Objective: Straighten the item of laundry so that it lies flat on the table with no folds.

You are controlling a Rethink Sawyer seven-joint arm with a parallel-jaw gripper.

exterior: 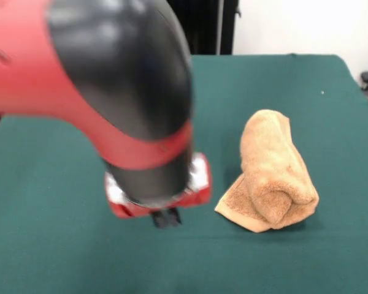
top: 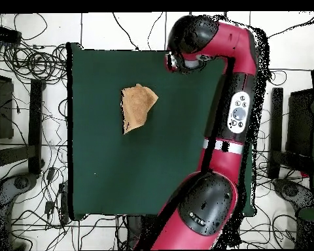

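One towel (exterior: 273, 171) lies on the green table (exterior: 49, 245), and it is bunched rather than flat: the tan terry cloth is rolled into a thick, rounded bundle, with a single flat corner poking out from beneath it on the side nearer my gripper. In the overhead view the towel (top: 137, 106) reads as an uneven, folded patch sitting toward one end of the table (top: 120, 183). My gripper (exterior: 166, 217) hangs beside the towel, apart from it and not touching it, with open felt between us. Only a dark stub of it shows under the red and silver wrist, and my fingers are closed. My red and black arm (top: 231, 117) reaches along the table's edge in the overhead view.
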